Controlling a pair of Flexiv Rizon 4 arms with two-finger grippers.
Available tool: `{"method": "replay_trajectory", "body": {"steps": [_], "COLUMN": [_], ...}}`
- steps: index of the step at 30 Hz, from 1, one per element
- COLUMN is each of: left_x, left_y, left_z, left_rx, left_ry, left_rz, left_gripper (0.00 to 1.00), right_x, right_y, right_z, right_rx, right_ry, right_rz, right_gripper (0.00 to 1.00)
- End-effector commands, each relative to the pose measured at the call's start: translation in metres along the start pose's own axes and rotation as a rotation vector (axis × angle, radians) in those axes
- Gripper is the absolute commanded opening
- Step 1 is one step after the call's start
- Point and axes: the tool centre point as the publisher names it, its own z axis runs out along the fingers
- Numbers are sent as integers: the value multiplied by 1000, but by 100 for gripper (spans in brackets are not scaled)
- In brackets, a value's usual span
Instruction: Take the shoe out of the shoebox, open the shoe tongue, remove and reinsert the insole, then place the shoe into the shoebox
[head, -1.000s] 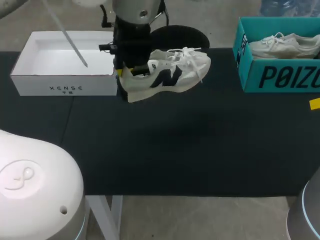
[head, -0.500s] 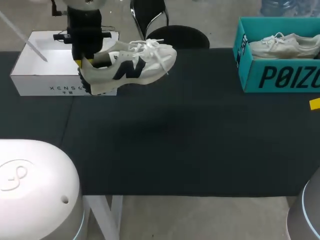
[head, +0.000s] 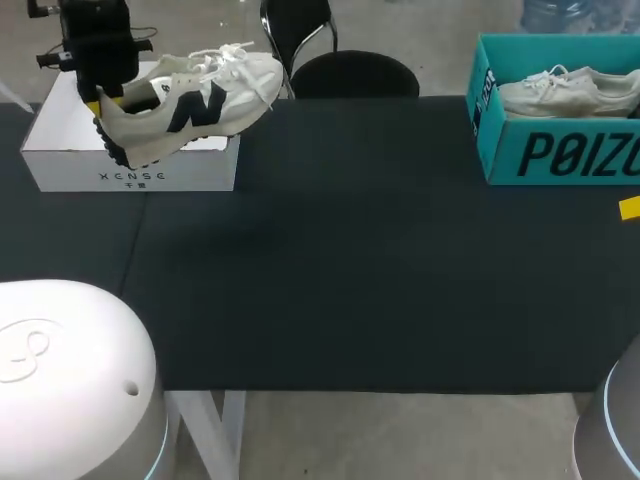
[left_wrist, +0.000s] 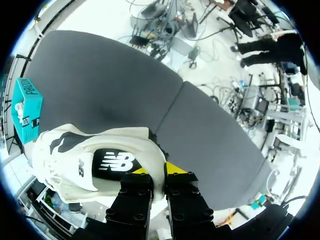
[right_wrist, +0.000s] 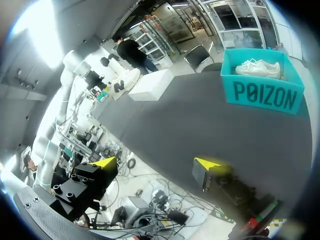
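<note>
shoe (head: 200, 95) w/ matt cream cloth upper, smooth dark logo, white box (head: 130, 175) matt card, table (head: 380, 270) matt dark cloth, teal box (head: 560, 155) smooth card, my left arm shell (head: 70, 370) glossy plastic

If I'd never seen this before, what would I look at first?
Most likely the white sneaker with a dark side logo, held up by its heel in the left gripper over the open white cardboard shoebox at the far left of the black table. Next comes the bright teal shoebox at the far right, with a pale sneaker lying inside.
</note>
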Motion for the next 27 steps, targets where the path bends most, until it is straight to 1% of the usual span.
{"method": "replay_trajectory", "body": {"steps": [1, 21, 24, 25, 27], "left_x": [5, 5, 12, 16, 22], "left_y": [-2, -2, 28, 44, 62], "left_z": [0, 0, 0, 0, 0], "left_rx": [-7, -7, -34, -47, -59], "left_ry": [-43, -43, -25, -18, -8], "left_rz": [4, 4, 65, 97, 108], "left_gripper": [0, 0, 0, 0, 0], "right_x": [6, 6, 6, 6, 6], "right_y": [-10, -10, -10, -10, -10], "right_z": [-3, -3, -3, -3, -3], "right_rx": [-16, -16, -16, -16, -16], "right_ry": [-13, -13, -13, -13, -13], "right_rz": [0, 0, 0, 0, 0], "right_gripper": [100, 100, 100, 100, 100]}}
